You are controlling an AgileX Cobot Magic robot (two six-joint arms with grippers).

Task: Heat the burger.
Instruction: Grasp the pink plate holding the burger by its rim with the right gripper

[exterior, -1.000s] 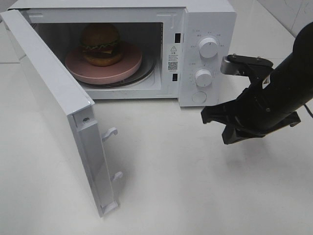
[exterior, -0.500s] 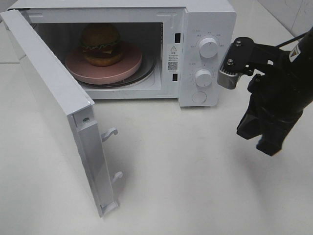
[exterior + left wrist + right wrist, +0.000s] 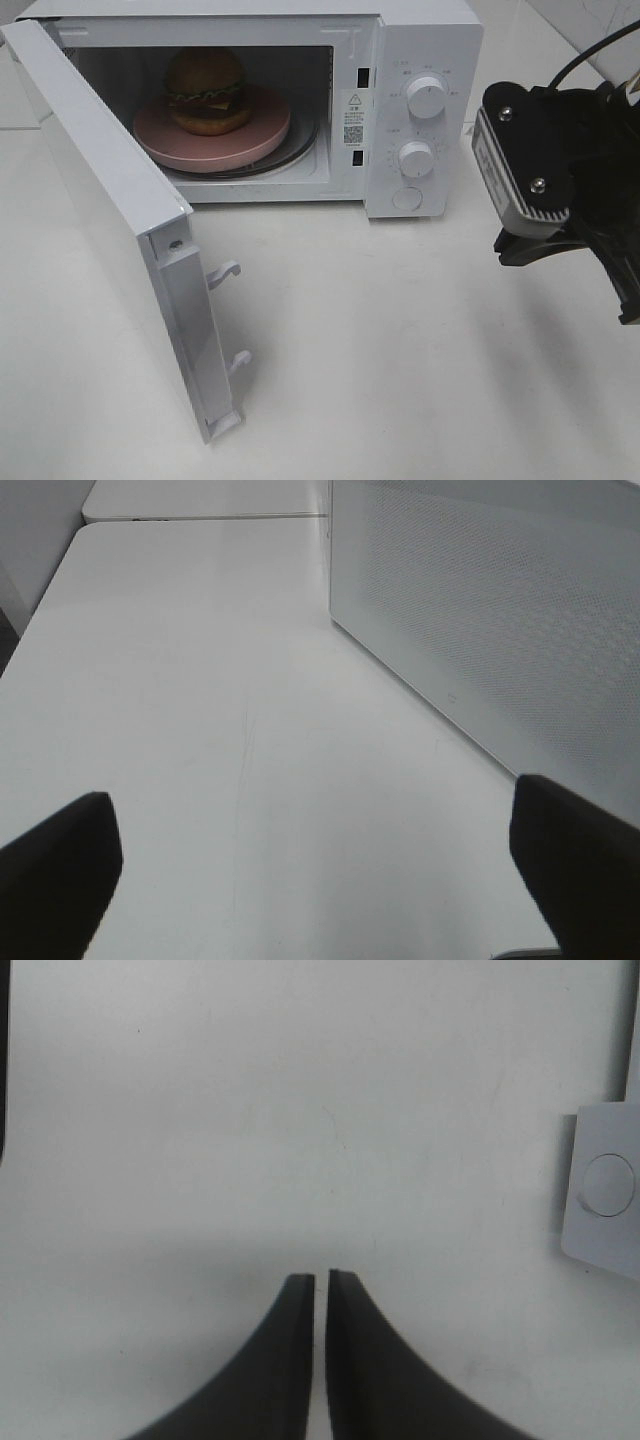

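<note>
Found the small round burger (image 3: 206, 92), glossy brown bun over a dark patty and green-white-red filling, inside the cavity of the white boxy microwave oven (image 3: 425, 30). Stood upright there, bun top up, stacked axis vertical, with no sideways long axis to speak of, being round. Rested on the flat round pink plate (image 3: 262, 138), off-centre toward the microwave's hinge side. Saw the microwave's white door (image 3: 100, 200) swung wide open, with its two latch hooks showing on the free edge.

Made out the burger, plate and cavity in the high view only; neither wrist view showed them. Caught only the bulky black-and-grey wrist of the right arm there, off the microwave's control-panel side and apart from the two round white knobs (image 3: 427, 97).

Read the right gripper (image 3: 320, 1278) from its own wrist view: two dark fingers all but pressed together, a thin slit between them, pinching nothing, above the bare white tabletop (image 3: 300, 1110). Noted a corner of the microwave's panel with its round white button (image 3: 608, 1184) at that view's edge.

Saw the left gripper (image 3: 310, 790) only in its wrist view: dark fingertips spread wide, nothing between them, over the tabletop just beside a white panel with a fine dotted pattern (image 3: 500, 630).
</note>
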